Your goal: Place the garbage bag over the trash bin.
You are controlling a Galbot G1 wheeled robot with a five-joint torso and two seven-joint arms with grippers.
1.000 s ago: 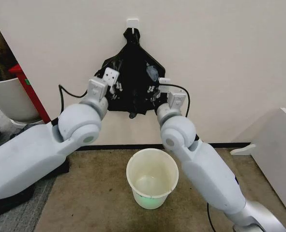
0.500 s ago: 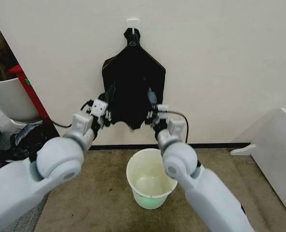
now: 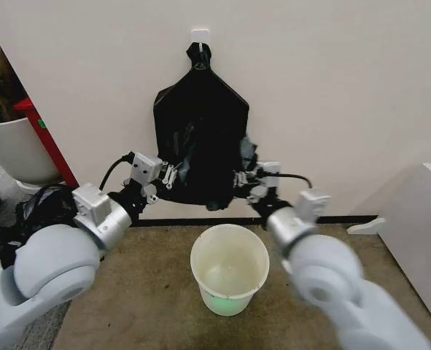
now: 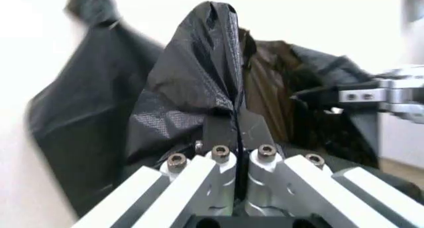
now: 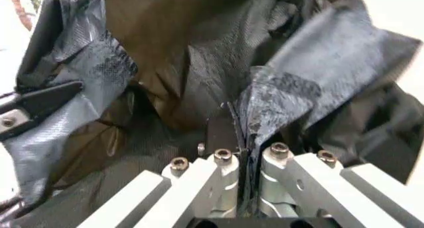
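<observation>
Right now I have the left gripper [image 3: 165,177] and right gripper [image 3: 246,179] each pinched tight on the garbage bag [image 3: 200,142]'s open rim. It hangs from both grippers, above the trash bin [image 3: 230,268].

Indoor room corner, maybe office, plain white wall [image 3: 346,87], brown carpet [image 3: 149,292], potted plant [image 3: 4,138]

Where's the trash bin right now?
In the head view, the trash bin stands on the floor by the wall, centered below the garbage bag, between both arms.
</observation>
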